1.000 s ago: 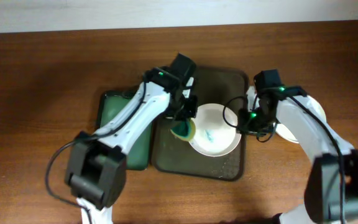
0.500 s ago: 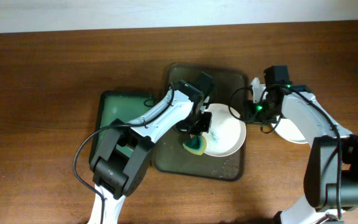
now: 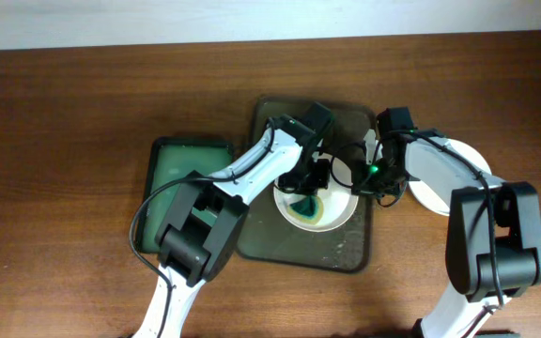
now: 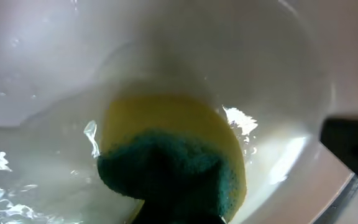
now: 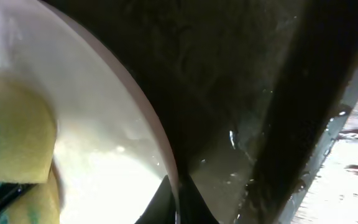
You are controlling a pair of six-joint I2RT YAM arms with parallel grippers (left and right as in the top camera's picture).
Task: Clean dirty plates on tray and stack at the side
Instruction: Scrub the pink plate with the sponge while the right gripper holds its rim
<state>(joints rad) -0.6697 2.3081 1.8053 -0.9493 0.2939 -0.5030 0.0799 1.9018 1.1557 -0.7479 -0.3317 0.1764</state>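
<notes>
Now my left gripper (image 3: 306, 191) is clamped on the sponge (image 4: 173, 162), pressing it into the plate (image 3: 341, 202) that lies in the tray (image 3: 346, 249). The plate's surface looks wet around the sponge. My right gripper (image 3: 361, 182) pinches that plate's right rim, its fingers closed on either side. A second plate (image 3: 454, 178) lies on the tabletop (image 3: 64, 113) just right of the tray.

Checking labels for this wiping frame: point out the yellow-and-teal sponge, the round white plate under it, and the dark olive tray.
Yellow-and-teal sponge (image 4: 166, 118), left wrist view, yellow foam face.
Round white plate (image 3: 342, 208), overhead view, bare right side.
Dark olive rectangular tray (image 3: 294, 247), overhead view, bare floor beside plate.
</notes>
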